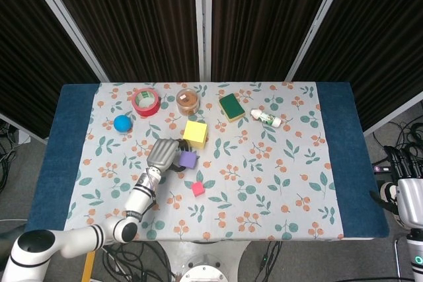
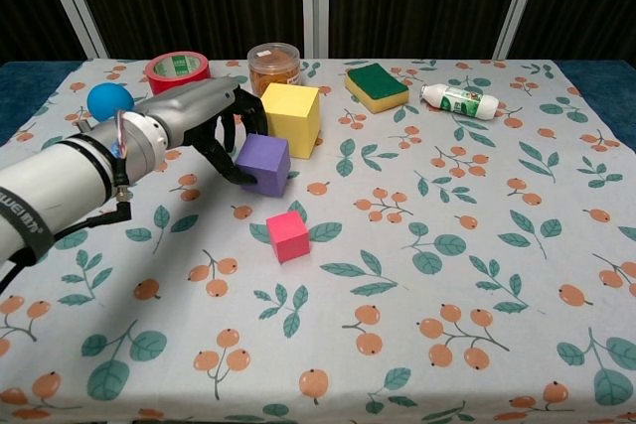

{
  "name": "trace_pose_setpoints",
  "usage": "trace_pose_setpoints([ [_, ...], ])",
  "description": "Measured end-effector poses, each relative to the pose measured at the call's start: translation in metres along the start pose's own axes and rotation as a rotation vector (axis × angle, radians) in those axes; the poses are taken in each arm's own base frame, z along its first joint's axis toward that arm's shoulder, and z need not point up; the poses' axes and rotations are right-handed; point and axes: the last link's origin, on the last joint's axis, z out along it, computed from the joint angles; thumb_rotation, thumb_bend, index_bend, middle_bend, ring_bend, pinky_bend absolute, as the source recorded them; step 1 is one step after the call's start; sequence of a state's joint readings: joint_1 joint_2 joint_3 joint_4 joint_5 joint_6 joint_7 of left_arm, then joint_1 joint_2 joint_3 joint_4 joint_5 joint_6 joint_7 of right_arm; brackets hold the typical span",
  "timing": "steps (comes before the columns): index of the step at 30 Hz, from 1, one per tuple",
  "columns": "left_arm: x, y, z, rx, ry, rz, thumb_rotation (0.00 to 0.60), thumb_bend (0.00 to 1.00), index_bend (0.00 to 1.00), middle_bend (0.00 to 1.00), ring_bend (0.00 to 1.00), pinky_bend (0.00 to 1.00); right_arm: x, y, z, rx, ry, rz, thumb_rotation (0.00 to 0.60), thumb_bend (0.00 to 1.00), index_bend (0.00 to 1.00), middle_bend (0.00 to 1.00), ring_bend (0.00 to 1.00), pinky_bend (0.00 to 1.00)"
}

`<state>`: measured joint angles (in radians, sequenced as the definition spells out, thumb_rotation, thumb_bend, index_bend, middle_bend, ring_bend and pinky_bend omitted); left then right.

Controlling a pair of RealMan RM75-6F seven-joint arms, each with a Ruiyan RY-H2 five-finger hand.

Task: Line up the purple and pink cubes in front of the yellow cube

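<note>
My left hand [image 2: 214, 126] [image 1: 163, 154] grips the purple cube [image 2: 263, 163] [image 1: 188, 159] from its left side, with dark fingers wrapped around it. That cube sits just in front of the yellow cube [image 2: 289, 118] [image 1: 195, 133], slightly to its left. I cannot tell whether it rests on the cloth. The small pink cube [image 2: 287, 236] [image 1: 197, 189] lies on the cloth nearer to me, apart from both. My right hand [image 1: 408, 199] is at the far right, off the table edge, mostly cut off by the frame.
Along the back stand a red tape roll [image 2: 177, 70], a round jar [image 2: 273, 67], a green-and-yellow sponge [image 2: 377, 86] and a small white bottle [image 2: 458, 100]. A blue ball [image 2: 109, 99] lies at the left. The floral tablecloth [image 2: 477, 275] covers the table.
</note>
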<state>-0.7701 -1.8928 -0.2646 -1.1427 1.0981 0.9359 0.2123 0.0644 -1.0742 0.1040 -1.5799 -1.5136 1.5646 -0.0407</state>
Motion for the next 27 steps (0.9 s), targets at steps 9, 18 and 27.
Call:
trace_pose_setpoints([
  [9, -0.002, 0.001, -0.006, -0.004, 0.015, 0.021, 0.6, 0.12, 0.44, 0.47, 0.56, 0.67, -0.001, 0.0, 0.0, 0.003, -0.004, 0.003, 0.6, 0.03, 0.05, 0.11, 0.08, 0.23],
  [18, -0.003, 0.006, -0.011, -0.024, 0.03, 0.033, 0.6, 0.07, 0.35, 0.4, 0.52, 0.67, 0.002, -0.002, -0.001, 0.014, 0.004, 0.003, 0.6, 0.03, 0.05, 0.11, 0.08, 0.23],
  [27, 0.018, 0.016, -0.031, -0.12, 0.201, 0.102, 0.6, 0.02, 0.19, 0.14, 0.2, 0.5, 0.004, -0.004, -0.005, 0.028, 0.009, 0.003, 0.6, 0.03, 0.05, 0.12, 0.08, 0.24],
])
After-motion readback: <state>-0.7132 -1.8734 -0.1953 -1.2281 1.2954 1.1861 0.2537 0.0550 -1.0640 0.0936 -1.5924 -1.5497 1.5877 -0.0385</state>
